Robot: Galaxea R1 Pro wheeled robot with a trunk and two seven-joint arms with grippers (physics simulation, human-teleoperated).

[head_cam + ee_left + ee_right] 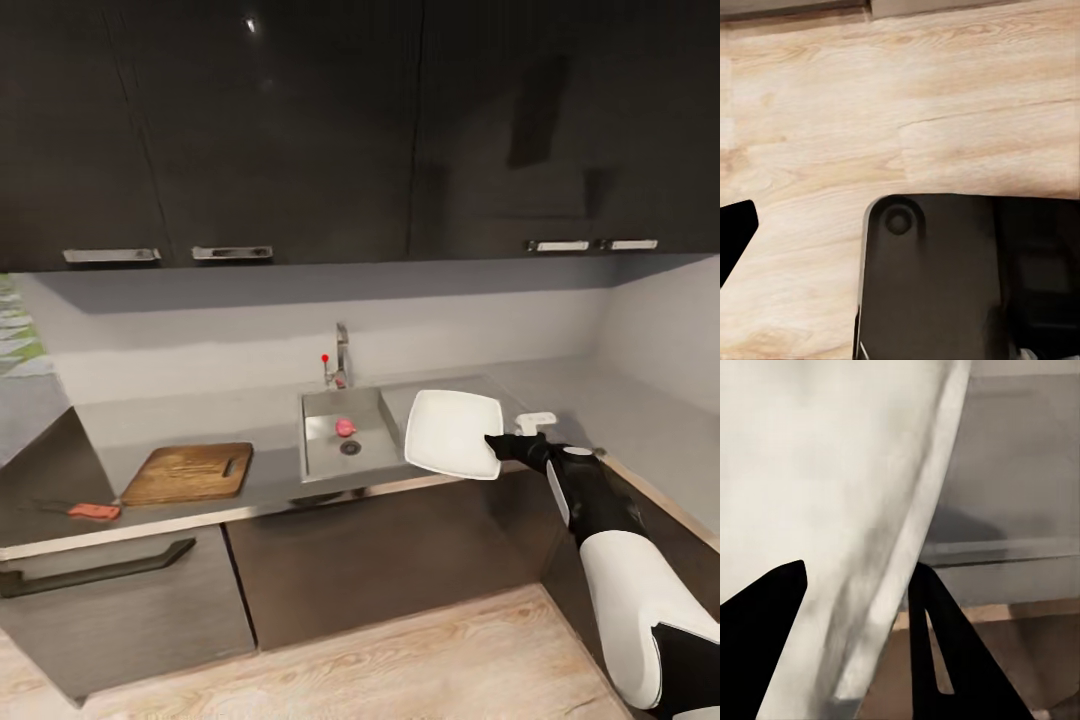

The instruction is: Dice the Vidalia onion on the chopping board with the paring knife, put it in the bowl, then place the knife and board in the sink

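Observation:
A pinkish Vidalia onion (345, 427) lies in the grey sink (320, 405), just behind the drain. My right gripper (497, 443) is shut on the right rim of the white square bowl (452, 432), which it holds tilted above the countertop (180, 420) just right of the sink. In the right wrist view both dark fingers of that gripper (859, 566) clamp the bowl's edge (817, 472). The brown chopping board (190, 472) lies flat left of the sink. The paring knife (92, 511) with its orange-red handle rests near the counter's front left edge. One dark fingertip (735, 232) of my left gripper hangs over the floor.
A chrome tap (341, 355) stands behind the sink, under glossy black upper cabinets (280, 130). A small white object (537, 420) sits on the counter behind my right wrist. Dark lower units (380, 560) front the counter. Light wood floor (900, 112) and the robot's dark base (945, 285) lie below.

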